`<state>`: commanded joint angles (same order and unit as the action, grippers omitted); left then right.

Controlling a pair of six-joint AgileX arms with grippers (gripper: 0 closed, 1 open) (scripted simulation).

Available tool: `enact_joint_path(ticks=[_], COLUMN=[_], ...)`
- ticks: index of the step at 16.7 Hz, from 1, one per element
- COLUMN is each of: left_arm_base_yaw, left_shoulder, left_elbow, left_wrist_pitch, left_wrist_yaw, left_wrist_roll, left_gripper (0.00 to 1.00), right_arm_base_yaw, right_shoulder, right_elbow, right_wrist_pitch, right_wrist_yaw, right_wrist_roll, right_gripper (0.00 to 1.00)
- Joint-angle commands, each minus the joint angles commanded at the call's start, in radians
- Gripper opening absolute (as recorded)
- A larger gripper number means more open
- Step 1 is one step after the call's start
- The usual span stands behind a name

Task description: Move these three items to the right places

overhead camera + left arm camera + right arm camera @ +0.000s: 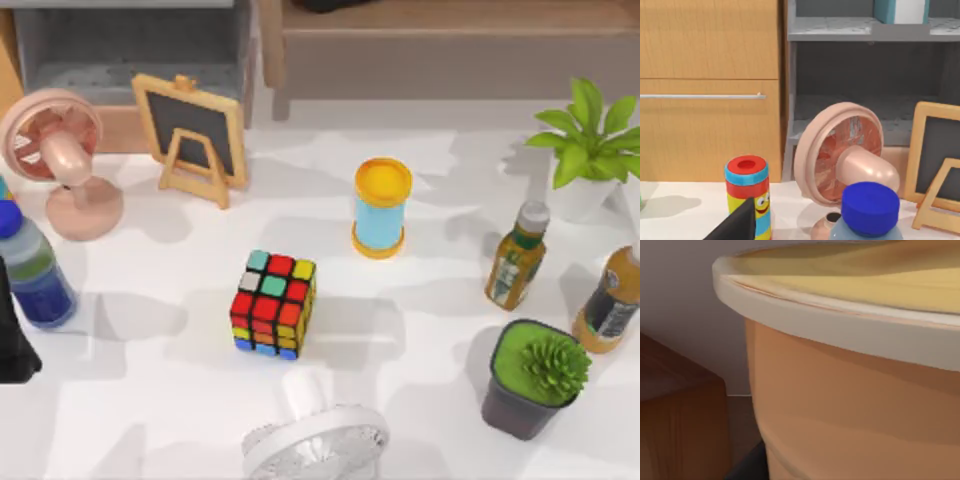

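The puzzle cube (272, 303), with red, yellow, green, blue and orange squares and black edges, sits on the white table (150, 400) near the middle. My left arm (12, 340) shows as a dark shape at the table's left edge, beside a blue-capped bottle (35, 270). In the left wrist view a dark part of my left gripper (735, 227) points toward a pink fan (840, 155), the blue-capped bottle (870, 210) and a red-capped striped tube (747, 195). A dark sliver of my right gripper (746, 469) lies against a big tan tub (855, 405).
A yellow-capped pale blue can (382, 208), a small chalkboard easel (190, 135) and the pink fan (58, 160) stand at the back. A white fan (315, 442) sits at the front. Two bottles (517, 255), a dark-potted succulent (530, 380) and a leafy plant (590, 150) crowd the right.
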<state>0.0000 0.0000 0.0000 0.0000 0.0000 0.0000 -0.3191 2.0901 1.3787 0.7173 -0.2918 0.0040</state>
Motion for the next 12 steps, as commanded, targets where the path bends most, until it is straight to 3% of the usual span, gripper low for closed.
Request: enact_joint_path(ticks=[7,12], left_arm_base_yaw=[0.0,0.0], left_shoulder=[0.0,0.0], left_elbow=[0.0,0.0], left_wrist_pitch=[0.0,0.0], left_wrist_yaw=[0.0,0.0], left_wrist_roll=[0.0,0.0], left_gripper=[1.0,1.0], right_arm_base_yaw=[-0.057,-0.062], right_shoulder=[-0.21,-0.24], right_elbow=[-0.283,-0.315], right_wrist_pitch=[0.068,0.078], right_wrist_yaw=[-0.042,-0.05], right_wrist_roll=[0.002,0.003], right_gripper=[0.0,0.0])
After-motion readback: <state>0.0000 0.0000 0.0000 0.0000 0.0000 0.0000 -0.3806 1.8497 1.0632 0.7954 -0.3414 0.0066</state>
